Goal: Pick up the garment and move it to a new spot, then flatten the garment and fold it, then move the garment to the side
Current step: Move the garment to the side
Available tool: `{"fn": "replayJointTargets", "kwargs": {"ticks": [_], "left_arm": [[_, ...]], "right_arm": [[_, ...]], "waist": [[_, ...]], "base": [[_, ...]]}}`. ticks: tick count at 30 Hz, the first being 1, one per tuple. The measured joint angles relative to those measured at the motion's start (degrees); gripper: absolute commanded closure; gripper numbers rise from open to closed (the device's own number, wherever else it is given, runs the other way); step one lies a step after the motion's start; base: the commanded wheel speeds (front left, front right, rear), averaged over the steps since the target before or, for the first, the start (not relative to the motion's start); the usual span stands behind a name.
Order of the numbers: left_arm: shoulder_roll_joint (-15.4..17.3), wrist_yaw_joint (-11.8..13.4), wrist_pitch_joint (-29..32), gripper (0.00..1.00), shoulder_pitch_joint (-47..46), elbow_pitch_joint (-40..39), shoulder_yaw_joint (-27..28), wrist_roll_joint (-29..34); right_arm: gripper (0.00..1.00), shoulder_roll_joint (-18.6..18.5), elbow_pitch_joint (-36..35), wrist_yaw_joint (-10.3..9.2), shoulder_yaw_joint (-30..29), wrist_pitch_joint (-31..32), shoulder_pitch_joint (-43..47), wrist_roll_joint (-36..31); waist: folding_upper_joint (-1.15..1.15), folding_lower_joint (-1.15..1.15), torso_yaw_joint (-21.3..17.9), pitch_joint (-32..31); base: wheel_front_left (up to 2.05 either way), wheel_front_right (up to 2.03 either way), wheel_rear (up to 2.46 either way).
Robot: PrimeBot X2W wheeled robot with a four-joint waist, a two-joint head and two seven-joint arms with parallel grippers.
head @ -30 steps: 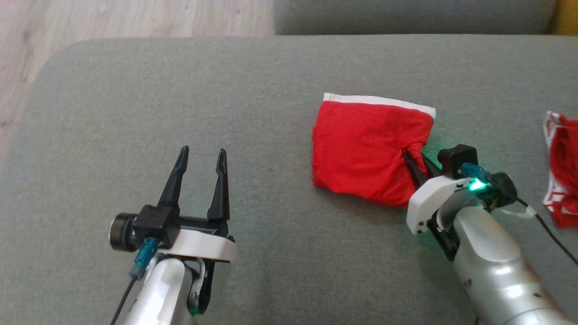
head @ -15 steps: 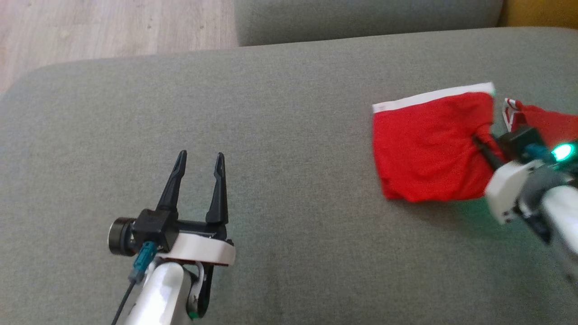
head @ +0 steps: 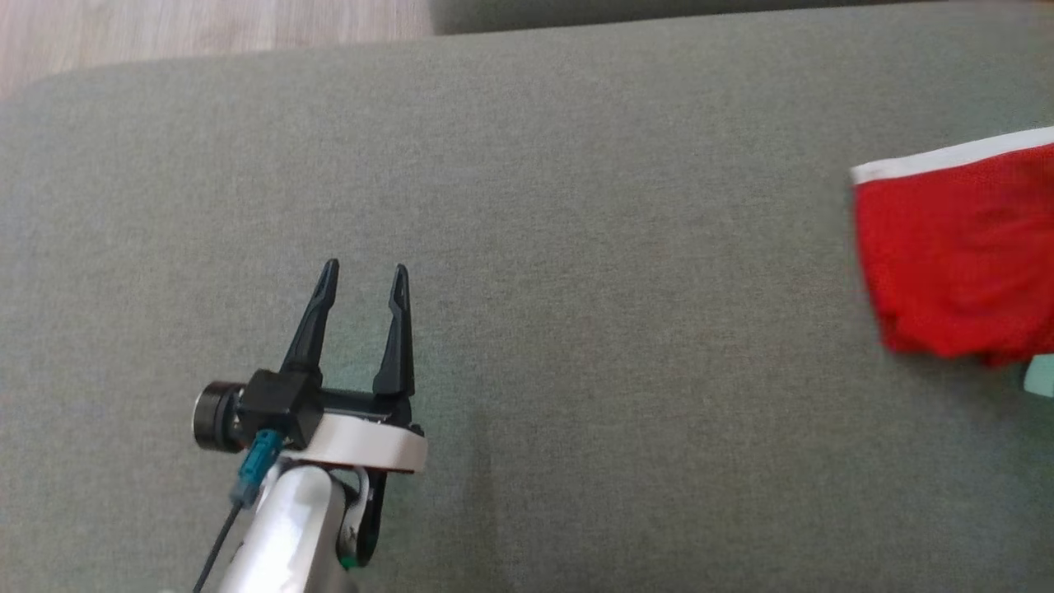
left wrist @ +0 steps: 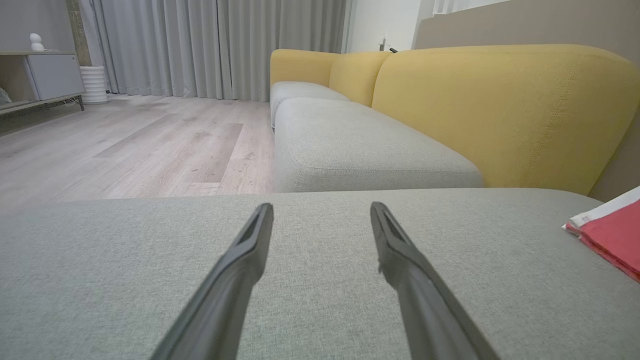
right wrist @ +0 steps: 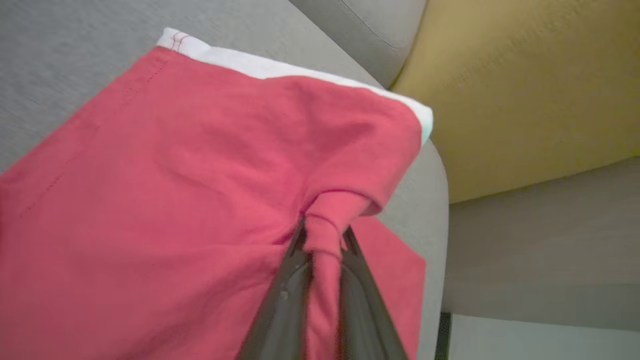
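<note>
The garment (head: 955,251) is a folded red piece with a white waistband, held up by my right gripper over the far right of the grey cushion (head: 576,329). Its edge also shows at the right of the left wrist view, garment (left wrist: 612,235). In the right wrist view my right gripper (right wrist: 324,235) is shut on a pinched fold of the red garment (right wrist: 175,190), which spreads out above and to the left of the fingers. My left gripper (head: 362,276) stands open over bare cushion at the lower left, far from the cloth; its fingers (left wrist: 250,250) have nothing between them.
Wooden floor (head: 206,29) lies beyond the cushion's far left corner. A second grey seat (left wrist: 350,145) and a yellow backrest (left wrist: 500,110) stand ahead of the left gripper. The yellow backrest (right wrist: 525,90) rises just past the cushion's edge by the garment.
The right gripper has lifted the garment and carried it to the right above the cushion, and its arm has left the head view. The head view has also shifted. The left gripper has stayed put, open.
</note>
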Motion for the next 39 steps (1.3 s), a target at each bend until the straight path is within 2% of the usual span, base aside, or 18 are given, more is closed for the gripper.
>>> {"fn": "replayJointTargets", "kwargs": {"ticks": [6,14,17,20,21,22,26,30,36,37,39], "left_arm": [[0.0,-0.3,0.0,0.00,-1.6,-0.1,0.6,0.0],[0.0,-0.7,0.0,0.00,-3.2,-0.1,0.8,0.6],[0.0,-0.7,0.0,0.00,-3.2,-0.1,1.0,1.0],[0.0,-0.7,0.0,0.00,-3.2,-0.1,1.0,1.0],[0.0,-0.7,0.0,0.00,-3.2,-0.1,1.1,1.0],[0.0,-0.7,0.0,0.00,-3.2,-0.1,1.1,1.0],[0.0,-0.7,0.0,0.00,-3.3,0.0,1.3,1.0],[0.0,-0.7,0.0,0.00,-3.2,0.0,1.4,1.0],[0.0,-0.7,0.0,0.00,-2.4,-0.1,1.4,0.9],[0.0,-0.7,0.0,0.00,-2.4,-0.1,1.4,0.9],[0.0,-0.7,0.0,0.00,-1.8,-0.5,1.5,0.9]], "right_arm": [[1.00,-1.6,5.2,0.00,-4.3,0.4,0.0,-1.9],[1.00,-1.5,11.5,0.01,-9.2,-0.1,-0.1,-10.2],[1.00,-0.9,13.0,0.01,-12.2,-0.1,-0.2,-13.4],[0.98,1.3,13.9,0.00,-15.5,-0.1,-0.2,-14.3],[0.37,2.2,14.0,0.00,-16.4,-0.1,-0.2,-14.9],[0.00,3.0,14.1,0.00,-17.5,-0.1,-0.2,-15.2],[0.00,5.5,13.9,0.00,-22.2,-0.1,-0.2,-17.1],[0.00,9.0,10.2,0.00,-28.0,-0.2,-0.2,-19.7],[0.00,18.4,-1.6,0.00,-34.9,-4.7,-0.2,-19.6],[0.00,18.4,-1.6,0.00,-34.9,-4.7,-0.2,-19.6],[0.00,22.6,-6.1,0.00,-36.8,-6.0,0.0,-18.4]], "waist": [[0.00,0.01,0.7,2.6],[0.00,0.01,1.3,5.7],[0.00,0.01,1.3,6.1],[0.00,0.00,1.3,6.1],[0.00,0.00,1.2,6.1],[0.00,0.01,1.1,6.1],[0.00,0.01,0.8,5.4],[0.00,0.00,0.5,3.6],[0.00,-0.01,0.2,-0.6],[0.00,-0.01,0.2,-0.6],[0.00,-0.01,0.1,-2.2]], "base": [[0.00,0.00,0.00],[0.00,0.00,0.00],[0.00,0.00,0.00],[0.00,0.00,0.00],[0.00,0.00,0.00],[0.00,0.00,0.00],[0.00,0.00,0.00],[0.00,0.00,0.00],[0.00,0.00,0.00],[0.00,0.00,0.00],[0.00,0.00,0.00]]}}
